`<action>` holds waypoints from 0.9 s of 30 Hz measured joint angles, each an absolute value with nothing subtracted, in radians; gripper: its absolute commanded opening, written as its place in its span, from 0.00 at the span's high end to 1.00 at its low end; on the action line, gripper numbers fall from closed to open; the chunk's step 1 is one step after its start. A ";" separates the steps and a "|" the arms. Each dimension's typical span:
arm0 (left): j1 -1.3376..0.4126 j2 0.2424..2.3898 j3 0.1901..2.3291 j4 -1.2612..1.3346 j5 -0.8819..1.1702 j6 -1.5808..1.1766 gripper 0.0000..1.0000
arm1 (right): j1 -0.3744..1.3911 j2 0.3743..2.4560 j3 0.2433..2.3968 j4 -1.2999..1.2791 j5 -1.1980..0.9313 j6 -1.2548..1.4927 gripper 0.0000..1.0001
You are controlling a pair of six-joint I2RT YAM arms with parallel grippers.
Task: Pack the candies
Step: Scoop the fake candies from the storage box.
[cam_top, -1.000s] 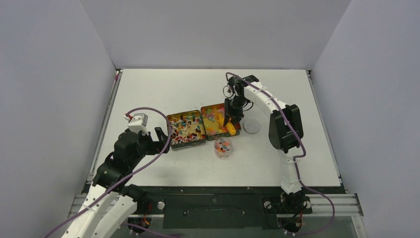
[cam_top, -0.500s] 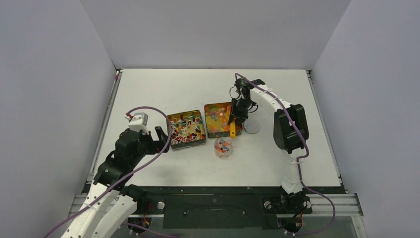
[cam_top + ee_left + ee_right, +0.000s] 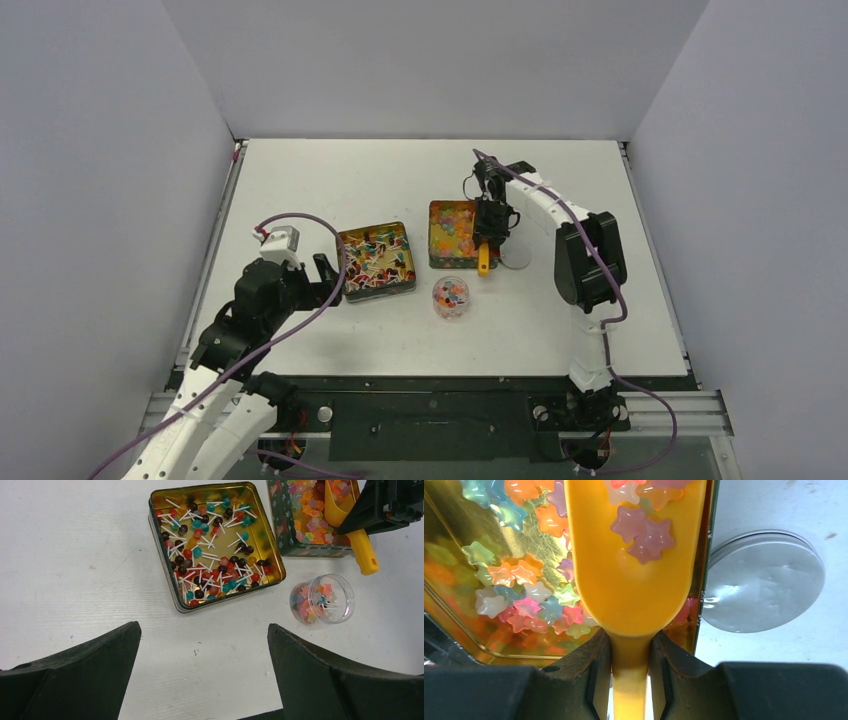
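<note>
Since a second ago my right gripper (image 3: 487,228) has swung to the right, and the right tin (image 3: 433,236) has slid right with it, so a gap of bare table (image 3: 330,180) now shows between it and the left tin (image 3: 378,291); earlier the two tins touched at a corner.

My right gripper (image 3: 630,650) is clamped on the neck of the orange scoop (image 3: 634,570), one finger (image 3: 596,665) on each side of the handle. The scoop's bowl hangs over the right side of the right tin (image 3: 704,555) and carries a few pink and orange star candies (image 3: 642,530). More star candies (image 3: 519,577) in orange, pink, green and blue lie on the tin's gold floor. In the top view the scoop (image 3: 483,262) points its handle toward the near edge.

A round silver lid (image 3: 764,590) lies flat on the table just right of that tin.

My left gripper (image 3: 203,630) is spread wide and grips nothing, hovering near and left of the left tin (image 3: 161,555). That tin holds lollipops (image 3: 215,555) with white sticks and red, teal and dark heads.

A small clear jar (image 3: 349,597) stands upright on the table, near the two tins and apart from both, with some star candies and a few lollipops already inside.
</note>
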State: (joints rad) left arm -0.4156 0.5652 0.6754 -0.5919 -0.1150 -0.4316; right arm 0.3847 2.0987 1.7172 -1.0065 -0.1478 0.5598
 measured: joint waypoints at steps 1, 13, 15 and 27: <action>-0.415 0.566 0.675 -0.592 -0.115 -0.432 0.04 | 0.387 2.094 1.711 -1.003 -0.126 0.554 1.00; -0.410 0.572 0.675 -0.591 -0.115 -0.432 0.04 | 0.430 2.017 1.595 -0.926 0.059 0.491 1.00; -0.410 0.572 0.675 -0.591 -0.114 -0.432 0.04 | 0.443 2.006 1.578 -0.911 0.084 0.483 1.00; -0.409 0.587 0.675 -0.591 -0.106 -0.432 0.04 | 0.469 1.891 1.413 -0.775 0.149 0.456 1.00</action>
